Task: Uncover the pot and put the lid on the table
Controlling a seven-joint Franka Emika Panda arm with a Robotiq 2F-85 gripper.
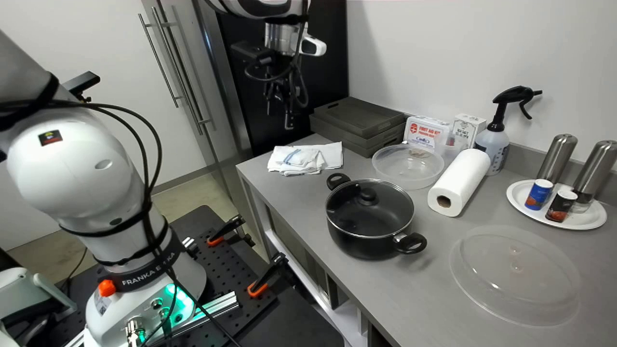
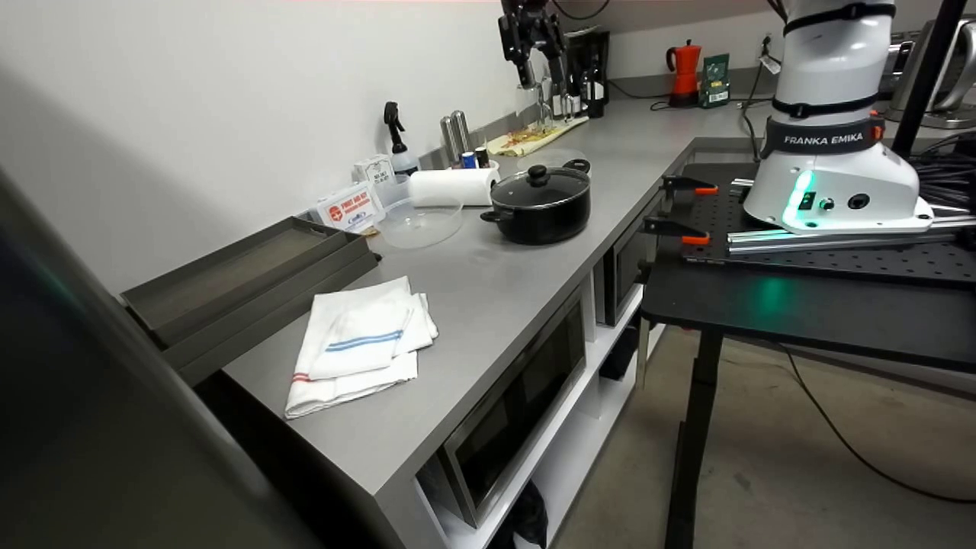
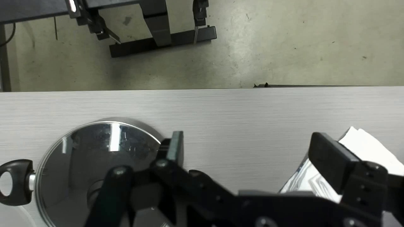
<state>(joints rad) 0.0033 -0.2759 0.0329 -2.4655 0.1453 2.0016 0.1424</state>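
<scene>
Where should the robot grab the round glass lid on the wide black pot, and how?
Probably by the round black knob on top of the lid, coming straight down from above: it sticks up, with space all around for the black gripper.

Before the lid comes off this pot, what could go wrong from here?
The lid has a small black knob; the open tool might grip it poorly and drop the lid back onto the pot.
The paper-towel roll lies on its side near the pot, so a bump might set it rolling.
A clear domed cover occupies part of the table; the lid might land on it.
</scene>
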